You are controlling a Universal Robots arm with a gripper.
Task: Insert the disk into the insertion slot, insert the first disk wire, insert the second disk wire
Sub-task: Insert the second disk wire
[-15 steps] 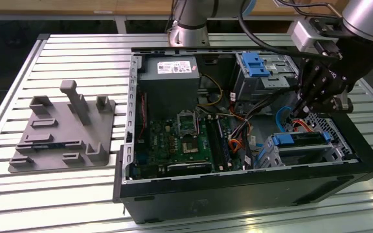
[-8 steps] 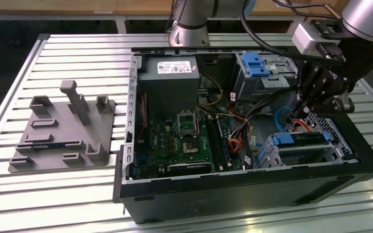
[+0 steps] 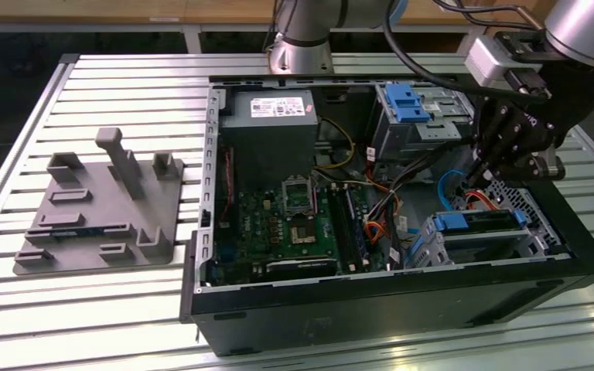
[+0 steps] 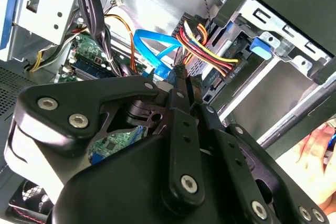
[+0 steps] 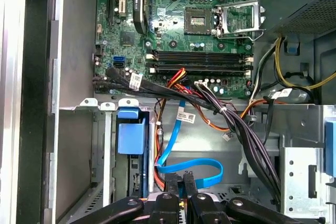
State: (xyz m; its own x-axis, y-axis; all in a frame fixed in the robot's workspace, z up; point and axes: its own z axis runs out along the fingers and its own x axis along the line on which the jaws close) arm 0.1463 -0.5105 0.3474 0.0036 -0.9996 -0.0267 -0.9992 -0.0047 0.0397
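The flat silver disk in its bright blue plastic bracket [image 3: 479,222] sits inside the silver perforated sheet-metal insertion slot [image 3: 524,202] at the exterior view's right of the open black computer case [image 3: 380,309]; the black gripper [image 3: 479,179] hangs just above it. Its fingers [image 5: 172,182] are pressed nearly together beside the flat blue ribbon wire [image 5: 194,166]; whether they pinch it I cannot tell.

End effector [image 4: 181,72] near blue ribbon cable [image 4: 152,43]; disk [image 4: 231,56] seated in insertion slot [image 4: 283,40].
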